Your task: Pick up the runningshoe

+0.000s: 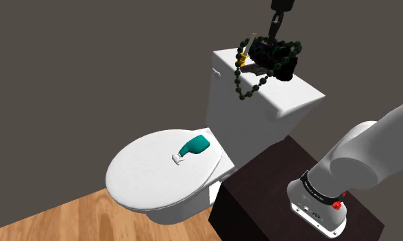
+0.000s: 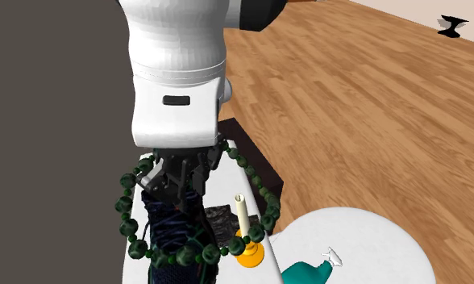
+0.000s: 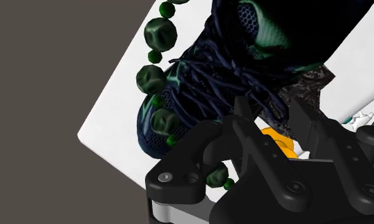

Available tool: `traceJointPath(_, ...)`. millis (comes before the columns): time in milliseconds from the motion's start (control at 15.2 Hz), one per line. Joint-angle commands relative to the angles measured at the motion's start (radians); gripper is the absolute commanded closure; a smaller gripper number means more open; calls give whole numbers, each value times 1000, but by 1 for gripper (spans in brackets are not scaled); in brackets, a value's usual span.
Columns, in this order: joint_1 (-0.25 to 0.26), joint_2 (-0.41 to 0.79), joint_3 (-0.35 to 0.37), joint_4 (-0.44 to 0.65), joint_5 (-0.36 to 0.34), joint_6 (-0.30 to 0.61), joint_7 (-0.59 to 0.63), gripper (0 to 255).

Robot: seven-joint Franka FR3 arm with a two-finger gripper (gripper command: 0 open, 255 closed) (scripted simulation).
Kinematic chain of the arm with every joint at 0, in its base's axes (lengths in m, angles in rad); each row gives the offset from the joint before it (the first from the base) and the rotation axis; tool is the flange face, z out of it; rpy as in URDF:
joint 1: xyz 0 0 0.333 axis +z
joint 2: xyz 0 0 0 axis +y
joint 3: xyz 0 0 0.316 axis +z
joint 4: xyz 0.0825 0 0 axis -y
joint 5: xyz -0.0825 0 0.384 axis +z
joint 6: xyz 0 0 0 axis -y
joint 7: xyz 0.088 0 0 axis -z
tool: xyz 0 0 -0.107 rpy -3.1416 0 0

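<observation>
A dark navy running shoe with green patches lies on the white toilet tank lid. A string of dark green beads is draped around it and hangs over the tank's front. My black gripper comes down from above onto the shoe. In the wrist view the gripper is open, its fingers apart just over the laces of the shoe. I cannot tell whether they touch it. The beads curve along the shoe's toe.
An orange holder with a pale candle stands beside the shoe, near a dark crumpled object. A teal spray bottle lies on the closed toilet seat lid. The dark stand sits beside the toilet.
</observation>
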Motion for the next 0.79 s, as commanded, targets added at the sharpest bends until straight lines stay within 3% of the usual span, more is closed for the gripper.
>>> traceJointPath(0, 0, 3, 0, 24, 1, -20, -2, 255)
traceJointPath(726, 2, 52, -1, 227, 14, -174, -25, 255)
